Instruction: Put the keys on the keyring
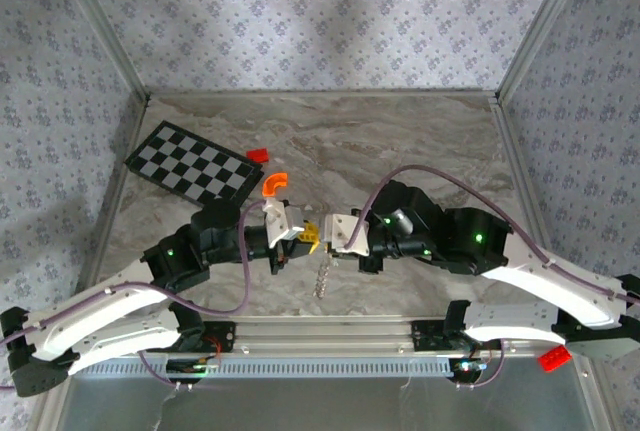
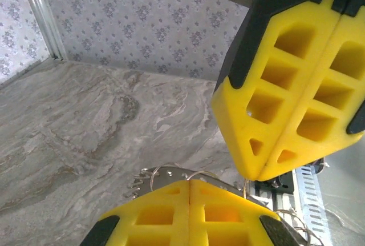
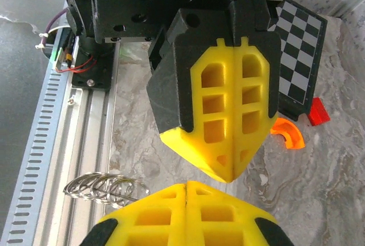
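Observation:
The keyring [image 1: 322,276] is a bunch of thin silvery wire loops with a jagged toothed fringe, and it dangles just below where my two grippers meet tip to tip over the table's near middle. My left gripper [image 1: 312,236] is shut, and the toothed metal and wire loops [image 2: 154,176] stick out right at its seam [image 2: 190,182]. My right gripper [image 1: 341,234] is shut too [image 3: 186,186], with the loops [image 3: 102,188] beside its left finger. I cannot tell whether it pinches them. No keys show as a separate piece.
An orange curved bit [image 1: 274,183] and a small red block [image 1: 258,155] lie beside a checkerboard [image 1: 190,161] at the back left. The aluminium rail [image 1: 330,336] runs along the near edge, just under the dangling loops. Another red block [image 1: 553,357] sits at the near right.

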Controlling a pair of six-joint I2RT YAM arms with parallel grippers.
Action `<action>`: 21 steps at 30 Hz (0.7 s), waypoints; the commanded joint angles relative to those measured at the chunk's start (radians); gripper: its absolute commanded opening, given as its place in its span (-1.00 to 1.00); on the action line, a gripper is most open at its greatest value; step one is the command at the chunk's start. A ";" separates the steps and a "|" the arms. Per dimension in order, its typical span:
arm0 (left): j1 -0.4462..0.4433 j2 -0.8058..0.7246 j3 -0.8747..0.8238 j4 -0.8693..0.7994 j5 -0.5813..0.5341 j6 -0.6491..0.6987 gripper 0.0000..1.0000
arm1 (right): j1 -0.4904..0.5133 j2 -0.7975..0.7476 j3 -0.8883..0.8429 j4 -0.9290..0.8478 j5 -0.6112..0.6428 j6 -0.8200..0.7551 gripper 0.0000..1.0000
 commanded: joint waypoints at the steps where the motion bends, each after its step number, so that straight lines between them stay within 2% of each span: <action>1: 0.002 -0.005 0.007 0.054 -0.023 -0.013 -1.00 | -0.021 -0.024 -0.008 0.054 -0.063 0.018 -1.00; 10: 0.005 -0.050 -0.021 0.032 -0.058 -0.018 -1.00 | -0.066 -0.031 -0.030 0.073 -0.106 0.034 -1.00; 20: 0.013 -0.153 -0.065 -0.056 -0.208 -0.082 -1.00 | -0.141 -0.056 -0.081 0.117 -0.128 0.116 -1.00; 21: 0.016 -0.153 -0.066 -0.065 -0.220 -0.094 -1.00 | -0.150 -0.056 -0.088 0.119 -0.134 0.126 -0.92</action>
